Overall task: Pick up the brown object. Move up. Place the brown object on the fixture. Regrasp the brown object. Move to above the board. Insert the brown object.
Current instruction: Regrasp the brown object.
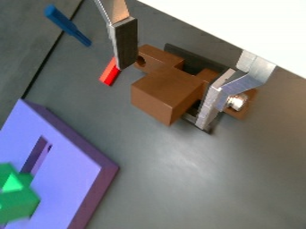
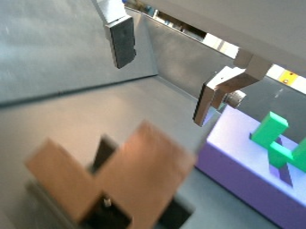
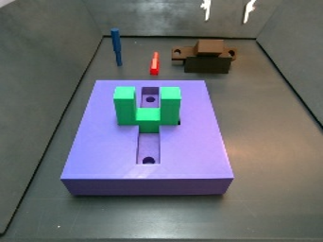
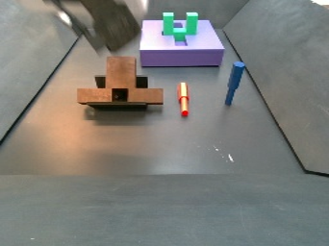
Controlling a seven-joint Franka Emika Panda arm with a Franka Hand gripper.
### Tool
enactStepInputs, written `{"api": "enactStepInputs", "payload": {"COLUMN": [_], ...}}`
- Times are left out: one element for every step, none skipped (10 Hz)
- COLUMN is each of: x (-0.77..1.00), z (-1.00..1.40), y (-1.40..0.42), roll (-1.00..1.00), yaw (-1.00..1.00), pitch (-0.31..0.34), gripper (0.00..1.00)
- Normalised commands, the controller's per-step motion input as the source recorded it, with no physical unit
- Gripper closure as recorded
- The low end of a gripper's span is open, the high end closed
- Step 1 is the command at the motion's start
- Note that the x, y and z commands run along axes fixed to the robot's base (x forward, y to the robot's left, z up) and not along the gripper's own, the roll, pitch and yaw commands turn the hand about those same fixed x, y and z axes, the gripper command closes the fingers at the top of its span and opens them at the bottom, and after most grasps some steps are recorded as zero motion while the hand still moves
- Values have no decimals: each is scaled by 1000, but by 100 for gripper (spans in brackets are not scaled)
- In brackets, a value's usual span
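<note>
The brown object point(image 1: 167, 89) point(image 3: 209, 49) is a stepped bar with a round hole near each end. It rests on the dark fixture point(image 3: 209, 65) point(image 4: 122, 106) at the far end of the floor. My gripper point(image 1: 167, 94) point(image 2: 162, 89) hangs open at a tilt above it with nothing between the fingers. In a side view only the fingertips point(image 3: 209, 13) show, well clear of the piece. The purple board point(image 3: 190, 142) point(image 1: 60, 170) lies apart, with a green U-shaped block point(image 3: 145, 104) over its slot.
A small red bar point(image 3: 154, 63) point(image 1: 110, 73) lies on the floor beside the fixture. A blue bar point(image 3: 116, 45) point(image 4: 236, 82) stands further off. Grey walls close the floor in on the sides.
</note>
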Motion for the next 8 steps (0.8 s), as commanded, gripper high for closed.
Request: {"api": "enactStepInputs", "payload": {"x": [554, 503, 443, 394, 386, 377, 409, 343], "z": [311, 437, 423, 409, 411, 306, 40, 0], "y": [-163, -149, -143, -171, -180, -211, -309, -306], "roll": [249, 603, 874, 1000, 1000, 1000, 1000, 1000], "yaw": [0, 0, 0, 0, 0, 0, 0, 0], "pitch": [-11, 0, 0, 0, 0, 0, -49, -69], "gripper": [0, 0, 0, 0, 0, 0, 0, 0]}}
